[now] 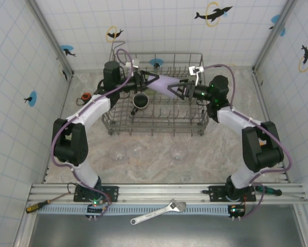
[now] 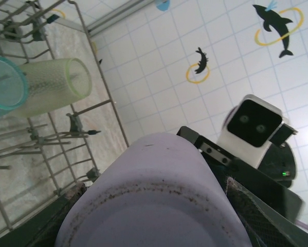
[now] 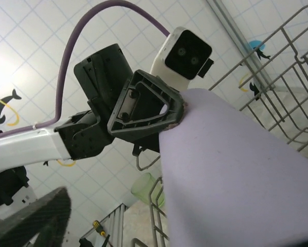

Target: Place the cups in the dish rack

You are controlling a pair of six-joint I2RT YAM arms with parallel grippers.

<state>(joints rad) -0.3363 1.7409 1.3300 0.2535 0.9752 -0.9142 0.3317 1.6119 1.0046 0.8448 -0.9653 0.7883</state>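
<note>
A lavender cup (image 1: 164,83) hangs on its side above the grey wire dish rack (image 1: 159,125), between my two grippers. My left gripper (image 1: 152,81) is shut on it; one of its fingers (image 3: 146,105) presses against the cup's wall (image 3: 236,170). The cup's base (image 2: 159,195) sits between the jaws in the left wrist view. My right gripper (image 1: 175,91) stands open at the cup's other end, and its finger (image 3: 33,216) is clear of the cup. In the rack lie a black cup (image 1: 140,101), a green cup (image 2: 56,85) and a teal cup (image 2: 4,87). Three clear cups (image 1: 136,151) stand on the table in front of the rack.
An orange-and-black tape measure (image 1: 85,96) lies left of the rack. On the near rail are a wrench (image 1: 159,212) and screwdrivers (image 1: 38,206). Tiled walls close in the table on three sides.
</note>
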